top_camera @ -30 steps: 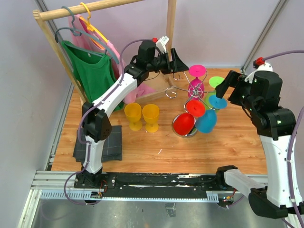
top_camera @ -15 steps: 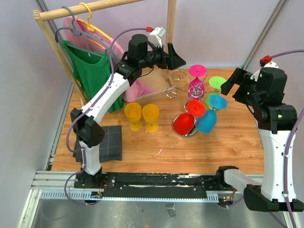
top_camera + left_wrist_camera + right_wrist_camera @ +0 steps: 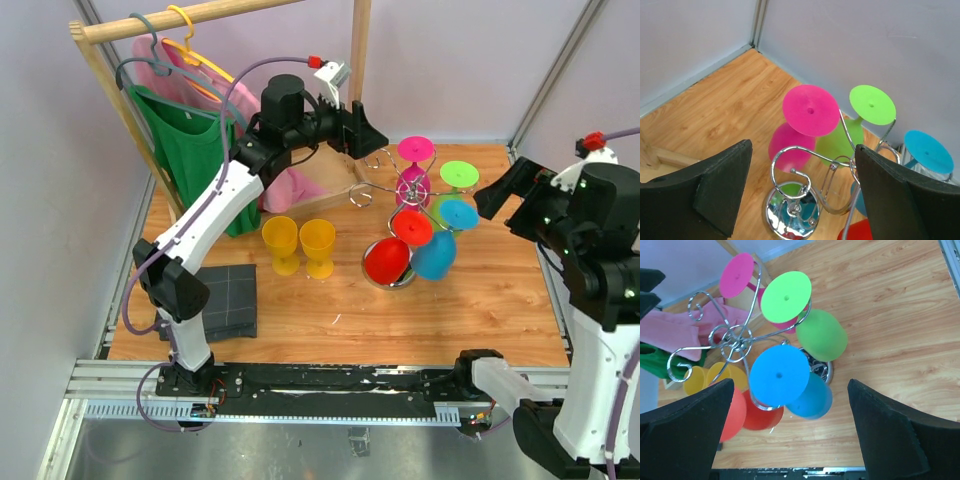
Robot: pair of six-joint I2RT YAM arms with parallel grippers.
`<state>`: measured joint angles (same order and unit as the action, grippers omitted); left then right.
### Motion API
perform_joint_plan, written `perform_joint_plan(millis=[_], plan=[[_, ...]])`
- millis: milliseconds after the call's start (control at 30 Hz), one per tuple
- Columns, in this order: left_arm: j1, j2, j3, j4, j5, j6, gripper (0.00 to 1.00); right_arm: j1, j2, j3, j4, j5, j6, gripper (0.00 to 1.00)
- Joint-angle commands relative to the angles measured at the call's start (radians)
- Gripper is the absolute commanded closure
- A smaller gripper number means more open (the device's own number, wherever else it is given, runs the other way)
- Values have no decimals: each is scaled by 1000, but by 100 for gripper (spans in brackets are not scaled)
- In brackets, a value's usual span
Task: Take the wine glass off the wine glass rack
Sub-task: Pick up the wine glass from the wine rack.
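The chrome wine glass rack (image 3: 405,190) stands at the back middle of the table on its mirrored base (image 3: 790,217). Pink (image 3: 416,150), green (image 3: 458,174), blue (image 3: 457,213) and red (image 3: 412,227) wine glasses hang upside down from its hooks. My left gripper (image 3: 372,128) is open and empty, above and behind the rack's left side; an empty curled hook (image 3: 795,155) lies between its fingers in the left wrist view. My right gripper (image 3: 497,190) is open and empty, to the right of the rack. Its wrist view looks down on the blue glass (image 3: 779,375) and green glass (image 3: 786,296).
Two yellow glasses (image 3: 300,243) stand upright left of the rack. A wooden clothes rack (image 3: 190,15) with green (image 3: 195,155) and pink garments on hangers stands at the back left. A dark folded cloth (image 3: 225,300) lies at the front left. Walls close the back and sides.
My right arm has drawn back to the right, away from the blue glass. My left arm's wrist has risen and shifted slightly left. The glasses have not moved.
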<state>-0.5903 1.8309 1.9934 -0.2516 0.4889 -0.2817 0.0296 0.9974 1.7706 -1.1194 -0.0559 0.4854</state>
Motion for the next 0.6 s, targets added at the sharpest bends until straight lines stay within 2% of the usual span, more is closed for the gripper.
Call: perform_joint_plan(millis=[0,100,167,267,333,433,567], plan=[[-16,-81,-12,21,-10,83,12,-23,-15,150,-197,-39,42,1],[-18,-99,-12,23,-41,97,12,-23,-40,173,-250,-106,118,2],[-20,-114,-16,27,-58,108,12,-23,-95,102,-242,-164,204,1],[-31,-139,-42,44,-76,133,12,-23,-217,-103,-191,-233,316,1],[-37,-153,-57,49,-83,142,12,-23,-293,-211,-151,-260,377,5],[-41,-162,-68,46,-85,137,12,-23,-357,-298,-90,-293,445,10],[-43,-163,-62,46,-89,121,12,-23,-363,-342,0,-331,503,14]])
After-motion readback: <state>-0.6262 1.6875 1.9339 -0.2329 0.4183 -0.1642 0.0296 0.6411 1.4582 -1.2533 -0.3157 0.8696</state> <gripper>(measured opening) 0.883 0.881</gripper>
